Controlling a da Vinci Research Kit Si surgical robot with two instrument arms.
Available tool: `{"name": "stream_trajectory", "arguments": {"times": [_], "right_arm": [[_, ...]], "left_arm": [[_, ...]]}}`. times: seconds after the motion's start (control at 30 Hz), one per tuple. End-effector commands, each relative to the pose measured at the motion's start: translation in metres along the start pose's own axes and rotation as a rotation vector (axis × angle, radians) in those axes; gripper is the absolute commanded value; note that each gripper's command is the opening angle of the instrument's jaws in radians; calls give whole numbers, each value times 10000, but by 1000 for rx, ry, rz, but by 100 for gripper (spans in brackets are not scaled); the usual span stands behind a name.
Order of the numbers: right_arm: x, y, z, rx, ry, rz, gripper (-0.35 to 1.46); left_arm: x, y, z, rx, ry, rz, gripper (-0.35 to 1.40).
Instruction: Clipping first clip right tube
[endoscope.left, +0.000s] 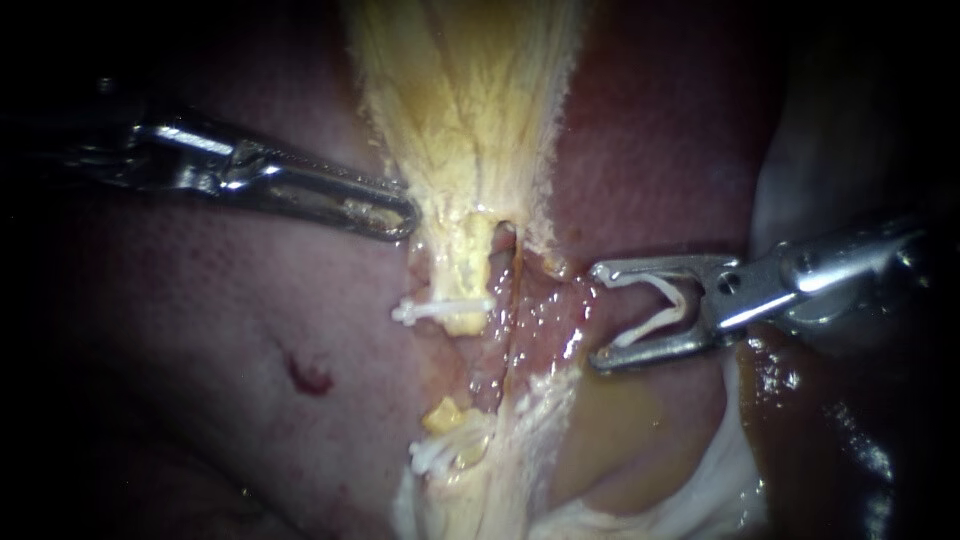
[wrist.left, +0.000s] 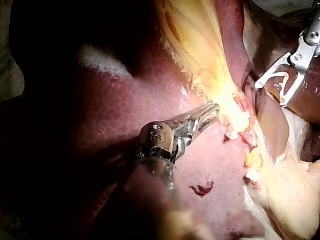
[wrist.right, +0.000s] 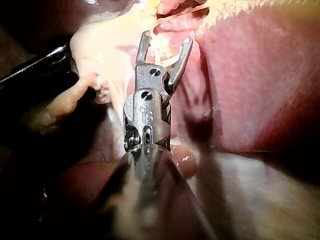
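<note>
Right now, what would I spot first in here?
The shiny right instrument stands out, right of the middle in the endoscope view. Its wide pincer holds a white clip. Left of it, a second white clip crosses a yellow tube.

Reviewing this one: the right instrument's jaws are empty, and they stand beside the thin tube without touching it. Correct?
Not quite: the jaws are not empty. The endoscope view shows the slender silver right instrument holding a white V-shaped clip between its jaws. The rest holds: they stand beside the thin pinkish tube without touching it.
</note>
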Motion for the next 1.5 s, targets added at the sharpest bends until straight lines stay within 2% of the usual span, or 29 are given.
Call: {"name": "stream_trajectory", "arguments": {"times": [0.03,0.17,0.3,0.5,0.6,1.07,1.33,1.5], "right_arm": [[0,0,0,0,0,0,50],[0,0,0,0,0,0,50],[0,1,0,0,0,0,50],[0,1,0,0,0,0,50],[0,1,0,0,0,0,50],[1,-3,12,12,1,-4,50],[-8,-8,48,27,0,-22,50],[-19,-6,76,38,-2,10,50]], "left_arm": [[-1,0,-2,0,1,-1,-35],[-5,-1,-11,6,2,-3,-35],[-16,-2,-31,5,5,-9,-35],[-35,-6,-65,-7,-23,-23,-35],[-38,-5,-71,-8,-30,-26,-35],[-31,-2,-68,-12,-32,-24,-35],[-29,-2,-65,-15,-32,-23,-35],[-29,-3,-64,-15,-33,-24,-35]]}}
